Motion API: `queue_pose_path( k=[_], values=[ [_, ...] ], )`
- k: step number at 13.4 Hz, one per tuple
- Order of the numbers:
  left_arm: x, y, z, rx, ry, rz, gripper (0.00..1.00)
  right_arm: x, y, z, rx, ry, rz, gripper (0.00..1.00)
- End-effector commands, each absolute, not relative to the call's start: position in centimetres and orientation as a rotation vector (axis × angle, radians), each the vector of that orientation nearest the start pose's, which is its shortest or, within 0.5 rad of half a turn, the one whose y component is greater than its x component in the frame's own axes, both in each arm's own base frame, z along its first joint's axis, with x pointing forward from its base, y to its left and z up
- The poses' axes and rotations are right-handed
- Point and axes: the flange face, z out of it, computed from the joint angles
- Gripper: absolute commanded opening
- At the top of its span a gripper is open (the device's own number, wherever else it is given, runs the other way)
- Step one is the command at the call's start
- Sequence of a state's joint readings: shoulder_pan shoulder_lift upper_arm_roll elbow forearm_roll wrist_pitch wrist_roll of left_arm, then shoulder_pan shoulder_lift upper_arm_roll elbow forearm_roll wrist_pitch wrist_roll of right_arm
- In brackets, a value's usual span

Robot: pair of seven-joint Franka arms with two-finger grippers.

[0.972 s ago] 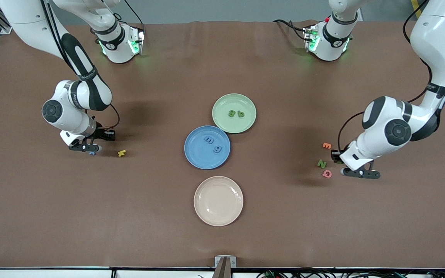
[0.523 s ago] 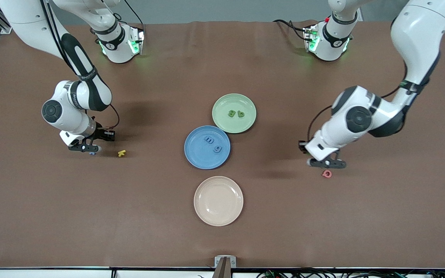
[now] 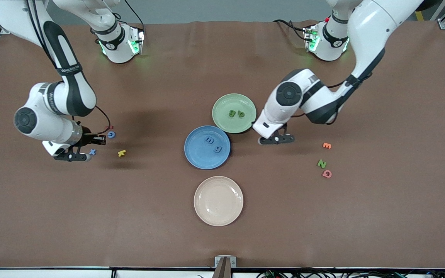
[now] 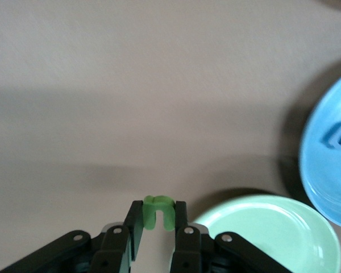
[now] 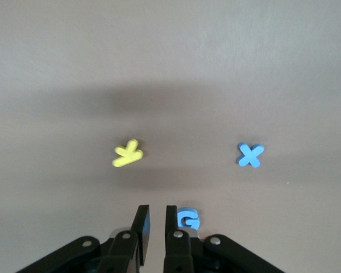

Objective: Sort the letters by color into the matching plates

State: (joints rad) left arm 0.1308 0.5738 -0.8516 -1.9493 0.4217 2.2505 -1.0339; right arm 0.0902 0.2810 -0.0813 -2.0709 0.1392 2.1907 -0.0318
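Green letter (image 4: pixel 158 212) upright in left end effector (image 4: pixel 158 219)

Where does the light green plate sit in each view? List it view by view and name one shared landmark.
Front view: the light green plate lies mid-table, touching the blue plate and farther from the camera than it.
Left wrist view: it lies beside the left gripper, which is shut on a green letter.
Right wrist view: not in it.
Shared landmark: the blue plate next to it.

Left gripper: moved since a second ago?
Yes. The left gripper, shut on a green letter, has travelled from beside the pink letter to beside the green plate.
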Motion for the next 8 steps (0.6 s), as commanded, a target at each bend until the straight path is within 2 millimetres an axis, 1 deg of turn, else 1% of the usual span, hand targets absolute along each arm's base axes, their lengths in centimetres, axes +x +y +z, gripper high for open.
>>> queue_pose_path(
  k=[1,2,4,5,6,7,8],
  values=[
    [45.5,-40.8,26.2,-3.152,-0.266,0.192,0.0,57.1,1.0,28.7,-3.063,0.073,0.266,0.21],
    [44.4,-41.9,26.0,-3.146,-0.288,0.199,0.0,56.9,1.0,28.3,-3.062,0.074,0.28,0.26],
    [42.5,-43.8,25.2,-3.134,-0.334,0.226,0.01,55.8,0.9,26.8,-3.061,0.082,0.315,0.38],
    [41.6,-44.7,24.9,-3.129,-0.37,0.232,0.04,55.2,0.8,26.0,-3.061,0.085,0.322,0.43],
    [40.8,-45.5,24.6,-3.122,-0.39,0.235,0.08,54.5,0.9,25.0,-3.063,0.087,0.327,0.46],
    [40.2,-45.9,24.4,-3.116,-0.4,0.24,0.21,53.9,0.7,24.3,-3.066,0.095,0.321,0.49],
    [40.1,-45.9,24.2,-3.114,-0.403,0.244,0.53,53.2,0.6,23.4,-3.069,0.099,0.316,0.5]
  ],
)
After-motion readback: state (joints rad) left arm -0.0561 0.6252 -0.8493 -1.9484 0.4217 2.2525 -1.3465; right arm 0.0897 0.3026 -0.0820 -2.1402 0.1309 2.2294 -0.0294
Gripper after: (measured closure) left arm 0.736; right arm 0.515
